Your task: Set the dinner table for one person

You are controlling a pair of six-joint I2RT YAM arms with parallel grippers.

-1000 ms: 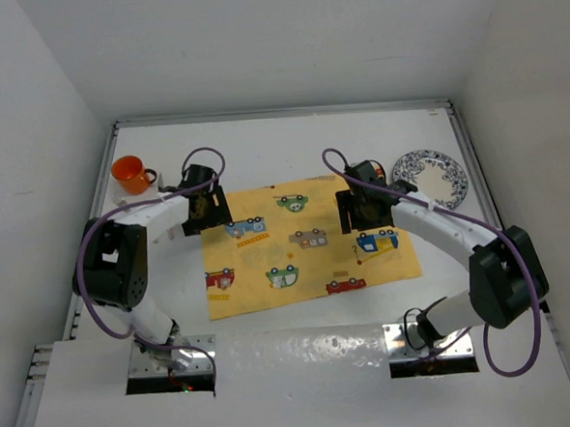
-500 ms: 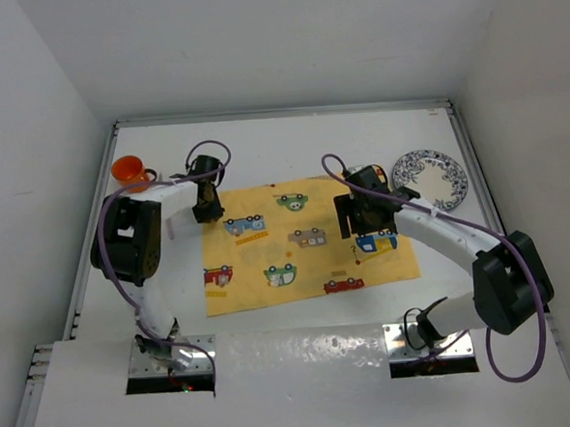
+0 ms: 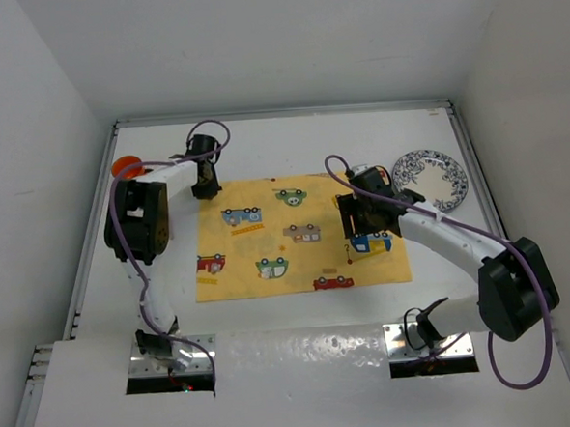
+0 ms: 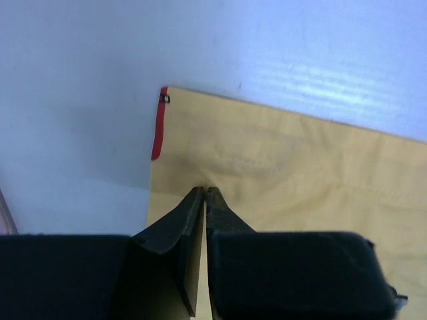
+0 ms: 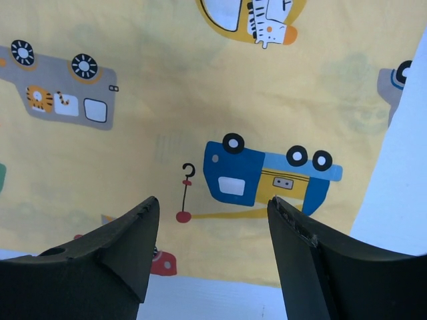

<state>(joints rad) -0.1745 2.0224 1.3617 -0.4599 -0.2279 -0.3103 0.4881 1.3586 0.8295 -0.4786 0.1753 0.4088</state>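
Observation:
The white dinner table [image 3: 291, 145] carries a yellow car-print placemat [image 3: 296, 237] in its middle. My left gripper [image 3: 204, 185] is at the mat's far left corner, shut on the cloth. In the left wrist view its fingertips [image 4: 205, 191] meet over the yellow placemat [image 4: 300, 160], just inside the corner with a red tag [image 4: 157, 130]. My right gripper [image 3: 368, 230] hovers open over the mat's right part. In the right wrist view its jaws [image 5: 212, 200] stand wide above a blue truck print [image 5: 267, 175], with nothing between them.
A blue-and-white patterned plate [image 3: 430, 177] lies on the table to the right of the mat. An orange cup [image 3: 125, 167] stands at the far left, partly behind the left arm. Thin metal rails [image 3: 468, 164] run along the table's edges.
The left gripper has shut on the mat's corner and moved it toward the far left, so the mat has turned squarer to the table. The right gripper has shifted slightly and stays open.

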